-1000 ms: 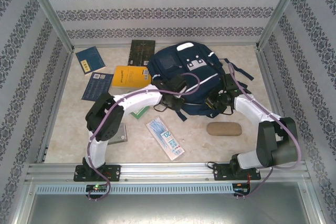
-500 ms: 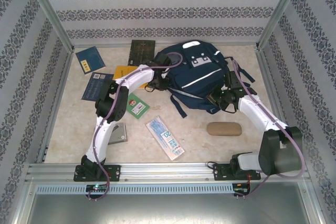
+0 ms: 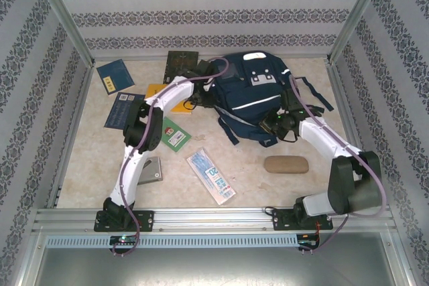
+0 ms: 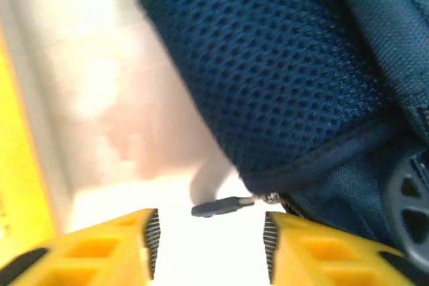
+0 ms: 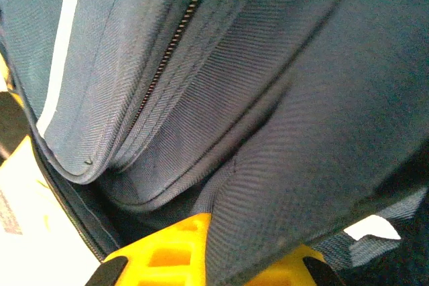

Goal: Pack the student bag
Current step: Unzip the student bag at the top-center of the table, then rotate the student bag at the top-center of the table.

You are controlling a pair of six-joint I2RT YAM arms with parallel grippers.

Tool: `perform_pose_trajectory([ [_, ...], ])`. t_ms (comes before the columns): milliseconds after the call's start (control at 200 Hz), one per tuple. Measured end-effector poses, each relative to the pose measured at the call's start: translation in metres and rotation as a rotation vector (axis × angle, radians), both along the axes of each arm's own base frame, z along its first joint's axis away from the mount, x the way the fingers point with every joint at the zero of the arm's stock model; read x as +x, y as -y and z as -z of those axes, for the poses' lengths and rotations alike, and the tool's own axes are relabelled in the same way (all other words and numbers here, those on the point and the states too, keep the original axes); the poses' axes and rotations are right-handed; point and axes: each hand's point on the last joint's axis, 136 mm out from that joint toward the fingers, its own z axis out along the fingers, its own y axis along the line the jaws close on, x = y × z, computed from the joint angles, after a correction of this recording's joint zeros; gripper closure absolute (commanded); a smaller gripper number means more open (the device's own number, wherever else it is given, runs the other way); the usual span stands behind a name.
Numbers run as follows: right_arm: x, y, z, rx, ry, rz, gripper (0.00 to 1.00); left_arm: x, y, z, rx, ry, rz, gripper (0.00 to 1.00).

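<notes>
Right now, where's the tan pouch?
In the top view, the tan pouch lies right of centre, on the near side of the student bag and right of the blue-white packet.

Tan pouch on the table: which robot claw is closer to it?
Right. The right gripper grips the student bag's fabric just beyond the tan pouch; the left gripper sits open at the bag's left side.
</notes>
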Motion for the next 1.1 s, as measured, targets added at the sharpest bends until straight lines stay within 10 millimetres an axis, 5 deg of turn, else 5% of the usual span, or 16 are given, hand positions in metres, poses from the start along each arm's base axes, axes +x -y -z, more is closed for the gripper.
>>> perform_pose_trajectory([
  [280,0.011,-0.062,-0.010,0.009,0.019,-0.164,0.52,-0.021,-0.006,-0.068,-0.124,0.077,-0.039,0.29],
  [405,0.022,-0.063,-0.029,-0.021,0.086,-0.201,0.42,-0.034,-0.008,-0.094,-0.176,0.122,-0.047,0.26],
  [584,0.017,-0.050,-0.046,-0.126,0.160,-0.276,0.03,-0.055,-0.015,-0.096,-0.202,0.122,-0.060,0.19],
  [1099,0.030,-0.048,-0.067,-0.154,0.279,-0.358,0.02,-0.091,-0.050,-0.093,-0.135,0.146,-0.150,0.06],
])
